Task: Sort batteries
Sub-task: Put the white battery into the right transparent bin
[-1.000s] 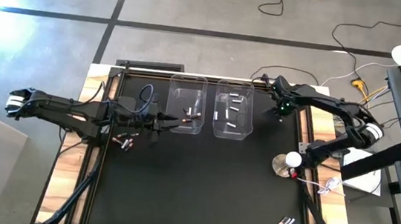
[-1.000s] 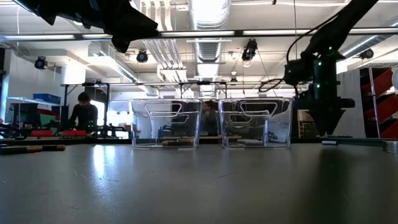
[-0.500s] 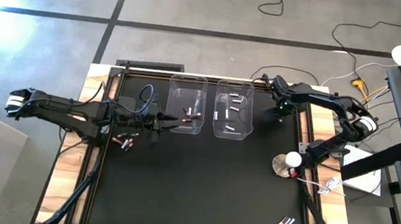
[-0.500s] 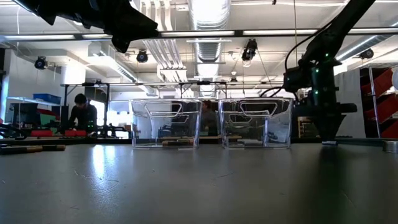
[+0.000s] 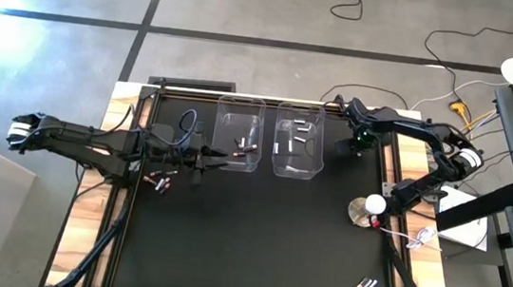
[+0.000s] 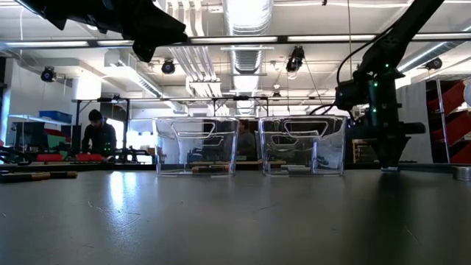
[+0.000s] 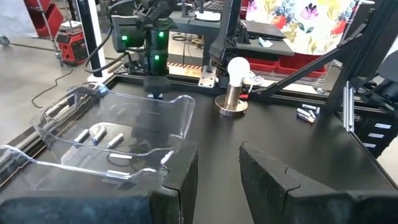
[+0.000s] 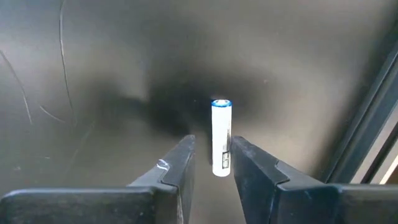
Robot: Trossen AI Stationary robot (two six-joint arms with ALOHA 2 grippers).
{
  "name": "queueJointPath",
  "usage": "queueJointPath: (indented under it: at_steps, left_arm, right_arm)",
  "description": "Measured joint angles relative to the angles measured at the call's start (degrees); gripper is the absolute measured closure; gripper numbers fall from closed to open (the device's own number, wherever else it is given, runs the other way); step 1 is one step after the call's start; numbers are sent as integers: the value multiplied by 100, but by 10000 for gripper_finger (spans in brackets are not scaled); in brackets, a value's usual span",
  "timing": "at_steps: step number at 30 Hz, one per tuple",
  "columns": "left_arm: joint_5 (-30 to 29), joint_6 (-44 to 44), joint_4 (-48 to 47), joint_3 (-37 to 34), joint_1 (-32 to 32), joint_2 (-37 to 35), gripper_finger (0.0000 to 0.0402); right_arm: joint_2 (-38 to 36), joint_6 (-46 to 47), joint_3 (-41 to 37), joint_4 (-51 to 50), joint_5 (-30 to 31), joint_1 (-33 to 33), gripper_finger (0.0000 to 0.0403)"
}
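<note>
Right gripper (image 8: 209, 163) pinching white battery (image 8: 221, 137) lying on worktop (image 5: 256, 239) beside right bin (image 5: 298, 140); next lifting, carrying over bin. Left gripper (image 7: 217, 171) waiting half-open, holding nothing, near left bin (image 5: 239, 132)

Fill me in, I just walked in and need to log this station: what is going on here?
A two-armed robot is sorting batteries into two clear bins. The right gripper is down at the mat beside the right-hand bin, its fingers either side of a white battery. The left gripper waits, open and empty, by the other bin. More batteries lie in both bins and loose on the mat.
</note>
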Motion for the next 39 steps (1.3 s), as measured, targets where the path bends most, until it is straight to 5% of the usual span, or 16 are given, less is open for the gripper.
queueJointPath:
  at_steps: [39]
  left_arm:
    - [70,0,121,0,-177,-51,303]
  right_arm:
    - [-486,674,-958,705,-12,414,382]
